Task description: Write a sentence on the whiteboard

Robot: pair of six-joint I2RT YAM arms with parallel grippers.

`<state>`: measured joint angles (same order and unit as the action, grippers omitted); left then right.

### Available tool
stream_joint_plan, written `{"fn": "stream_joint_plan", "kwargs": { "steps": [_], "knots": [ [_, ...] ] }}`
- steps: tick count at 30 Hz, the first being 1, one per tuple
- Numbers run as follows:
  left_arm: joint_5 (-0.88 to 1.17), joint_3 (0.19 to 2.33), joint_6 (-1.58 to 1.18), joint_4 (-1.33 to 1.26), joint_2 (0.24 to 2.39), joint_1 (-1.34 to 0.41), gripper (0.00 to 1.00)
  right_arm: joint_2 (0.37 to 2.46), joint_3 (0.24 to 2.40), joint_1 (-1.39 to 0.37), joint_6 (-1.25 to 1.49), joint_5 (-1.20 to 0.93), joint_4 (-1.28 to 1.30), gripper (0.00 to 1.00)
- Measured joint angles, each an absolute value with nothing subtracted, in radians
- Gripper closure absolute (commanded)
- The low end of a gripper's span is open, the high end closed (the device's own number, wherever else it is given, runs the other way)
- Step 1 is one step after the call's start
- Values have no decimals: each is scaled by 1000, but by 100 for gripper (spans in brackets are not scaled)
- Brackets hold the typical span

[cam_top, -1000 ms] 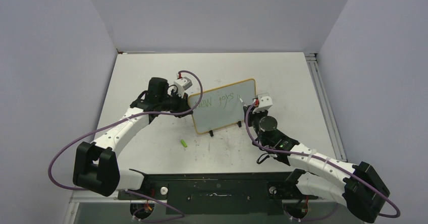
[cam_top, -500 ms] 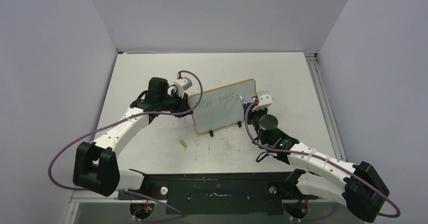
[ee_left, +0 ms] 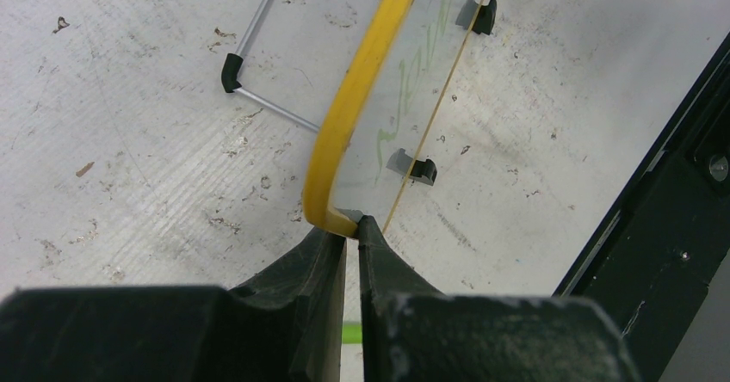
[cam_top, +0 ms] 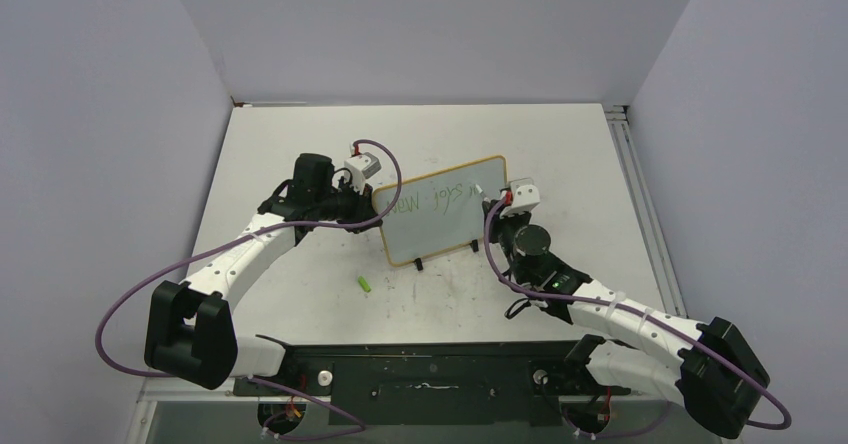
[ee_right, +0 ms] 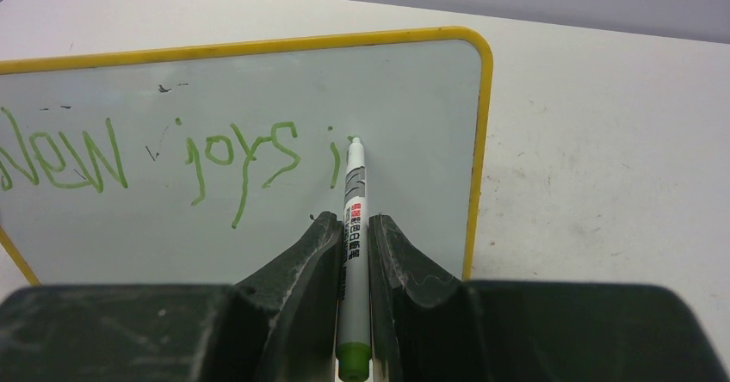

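At left of the overhead view, the left gripper [cam_top: 372, 212] is closed on the whiteboard [cam_top: 440, 226]. Its wrist view shows both fingers pinching the rounded corner of the yellow frame. Below and slightly left of the board, a small green piece [cam_top: 365, 284], possibly a cap, lies on the table [cam_top: 300, 144], apart from both arms. At centre frame the whiteboard stands propped on its black feet, its face turned toward the right arm. Across its upper half runs the sentence [ee_right: 146, 154] in green: "New joys", followed by a single dotted stroke that reads as "i". At right, the right gripper [ee_right: 353, 220] is clamped on a green marker [ee_right: 355, 193], whose tip rests at, or just off, the board beside that stroke. By this evidence the task is partly done: two words stand complete and a third is only begun. Little bare board remains to the right of the tip, while the lower half is unmarked.
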<state>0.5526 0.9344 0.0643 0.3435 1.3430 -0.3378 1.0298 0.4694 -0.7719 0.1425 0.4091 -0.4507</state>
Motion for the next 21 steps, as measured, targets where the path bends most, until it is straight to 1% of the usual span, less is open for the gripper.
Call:
{"fn": "stream_joint_plan", "kwargs": {
  "steps": [21],
  "knots": [
    [553,934,64,344,1343,-338,100,1030,469,-759,161,427,-444,95]
  ]
}}
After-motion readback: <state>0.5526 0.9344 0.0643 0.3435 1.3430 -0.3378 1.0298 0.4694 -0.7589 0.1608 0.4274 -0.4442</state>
